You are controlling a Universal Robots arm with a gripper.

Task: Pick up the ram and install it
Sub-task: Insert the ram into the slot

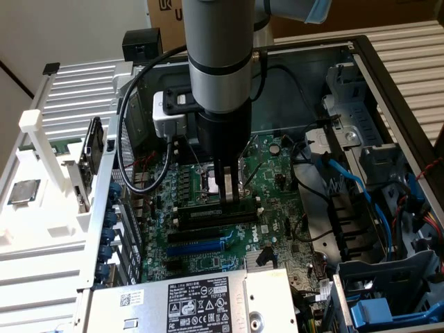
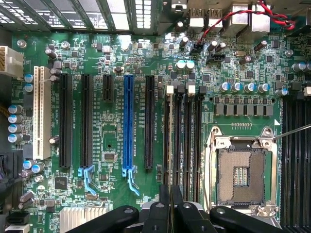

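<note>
1. Your fingers (image 2: pixel 163 208) look pressed together and hold the ram between them. They hang just above the black memory slots (image 2: pixel 182 141).
2. The ram (image 1: pixel 93 149), I think, stands at the memory slots, in your grip, near the exterior view's middle.
3. Pick-up is done. It called for fingers closed around the ram.

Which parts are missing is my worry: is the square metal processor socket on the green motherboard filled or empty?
Empty: the square metal processor socket shows its bare contact grid, with no chip seated.
</note>
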